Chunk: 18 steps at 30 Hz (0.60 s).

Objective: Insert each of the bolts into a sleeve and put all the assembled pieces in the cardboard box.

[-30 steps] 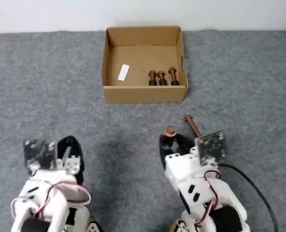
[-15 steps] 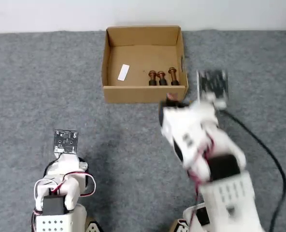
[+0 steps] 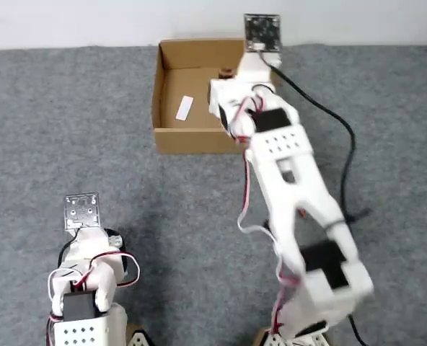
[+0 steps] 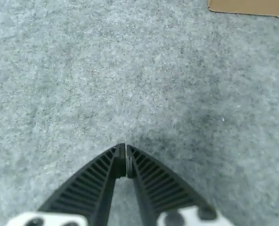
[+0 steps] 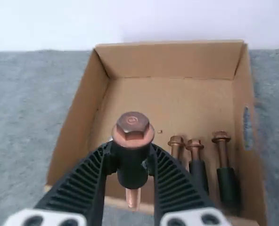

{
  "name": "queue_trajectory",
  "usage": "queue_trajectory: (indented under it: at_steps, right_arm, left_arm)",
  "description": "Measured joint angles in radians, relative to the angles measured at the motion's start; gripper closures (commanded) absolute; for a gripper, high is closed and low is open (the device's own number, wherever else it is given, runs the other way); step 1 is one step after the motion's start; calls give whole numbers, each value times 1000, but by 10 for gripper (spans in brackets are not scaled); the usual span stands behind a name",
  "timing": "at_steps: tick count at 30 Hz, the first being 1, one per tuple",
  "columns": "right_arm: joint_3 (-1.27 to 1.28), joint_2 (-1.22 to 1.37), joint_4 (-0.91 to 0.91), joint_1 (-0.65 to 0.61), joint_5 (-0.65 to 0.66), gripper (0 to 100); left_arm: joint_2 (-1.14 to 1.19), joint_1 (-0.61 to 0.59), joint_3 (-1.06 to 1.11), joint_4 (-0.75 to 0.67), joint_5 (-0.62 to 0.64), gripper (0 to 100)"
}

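Note:
The cardboard box (image 3: 192, 140) stands at the far middle of the grey carpet. My right arm (image 3: 271, 137) stretches over its right half. In the right wrist view my right gripper (image 5: 131, 157) is shut on a copper bolt (image 5: 132, 128) seated in a black sleeve, held upright above the box's (image 5: 170, 59) near wall. Three more bolts in sleeves (image 5: 194, 155) lie side by side on the box floor, at the side by the right-hand wall. My left gripper (image 4: 125, 162) is shut on nothing and points at bare carpet. The left arm (image 3: 87, 267) sits at the near left.
A white label (image 3: 185, 107) lies on the box floor at its left part. A black cable (image 3: 336, 122) trails from the right arm across the carpet. A corner of the box (image 4: 248, 5) edges the left wrist view.
My right arm swung from the near carpet out over the box, carrying the bolt in its sleeve. The left arm turned and came down at the near left.

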Motion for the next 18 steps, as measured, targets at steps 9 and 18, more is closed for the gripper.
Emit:
queue_trajectory:
  at_steps: [9,18]
  right_arm:
    - [-279,402,0,-5,173,987]
    - [-374,545,98,-43,212,870]
  left_arm:
    - [0,2,0,0,0,994]
    - [0,2,0,0,0,994]
